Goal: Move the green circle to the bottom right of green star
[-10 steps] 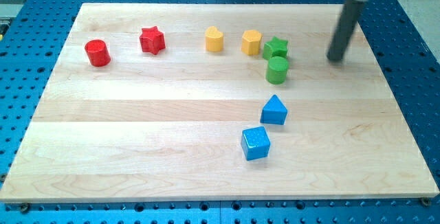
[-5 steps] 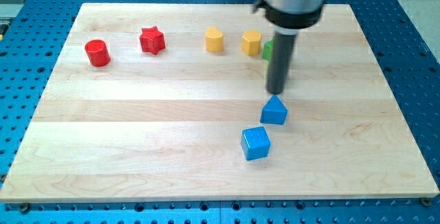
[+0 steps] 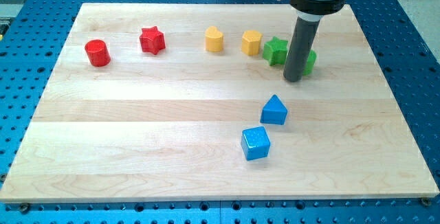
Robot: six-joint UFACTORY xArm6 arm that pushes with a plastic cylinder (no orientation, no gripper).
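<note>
The green star (image 3: 276,49) sits in the upper middle-right of the board, just right of a yellow block. The green circle (image 3: 310,62) lies to the star's right and slightly below, mostly hidden behind my rod, with only its right edge showing. My tip (image 3: 293,79) is down on the board against the circle's left side, below and right of the star.
A red cylinder (image 3: 97,52), a red star (image 3: 152,40) and two yellow blocks (image 3: 214,39) (image 3: 251,42) line the upper part of the board. A blue triangular block (image 3: 274,109) and a blue cube (image 3: 255,143) lie below my tip.
My rod swept from the view's right to over the green circle, then moved right. The green circle went from directly below the star to its right.
</note>
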